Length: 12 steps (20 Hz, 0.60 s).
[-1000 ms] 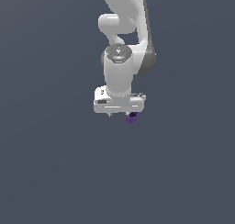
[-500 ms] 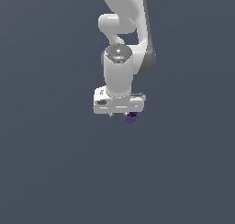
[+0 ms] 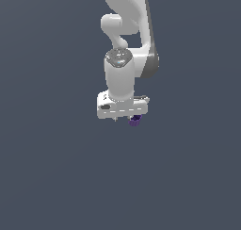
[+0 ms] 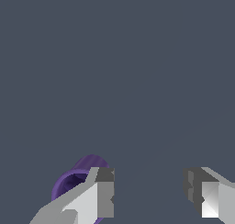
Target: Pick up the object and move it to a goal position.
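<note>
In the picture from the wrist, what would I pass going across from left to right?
Purple cup → one gripper finger → bare grey gap → the other finger.

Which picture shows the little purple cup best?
The wrist view: the purple cup looks big there, and you can see its hollow opening, though one finger of the open gripper covers part. The exterior view shows only a tiny purple bit under the gripper.
</note>
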Motion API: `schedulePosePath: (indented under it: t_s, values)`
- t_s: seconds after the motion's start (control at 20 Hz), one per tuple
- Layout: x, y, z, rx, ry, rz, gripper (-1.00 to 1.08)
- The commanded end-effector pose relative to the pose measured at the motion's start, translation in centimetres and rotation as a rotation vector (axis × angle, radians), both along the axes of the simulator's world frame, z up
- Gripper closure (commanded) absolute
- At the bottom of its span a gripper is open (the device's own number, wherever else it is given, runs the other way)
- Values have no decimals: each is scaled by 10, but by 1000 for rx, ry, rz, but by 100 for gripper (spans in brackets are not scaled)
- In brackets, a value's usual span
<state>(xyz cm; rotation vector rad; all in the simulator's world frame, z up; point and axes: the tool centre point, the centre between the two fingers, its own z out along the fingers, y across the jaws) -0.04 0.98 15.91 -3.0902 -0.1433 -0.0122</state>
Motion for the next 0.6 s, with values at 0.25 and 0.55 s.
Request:
schedulePosePath:
  t_s: [0.25, 0.55]
  values:
    - [-5, 9, -15, 79, -24, 63, -20]
    - [-11, 19, -30, 160, -64, 127, -20]
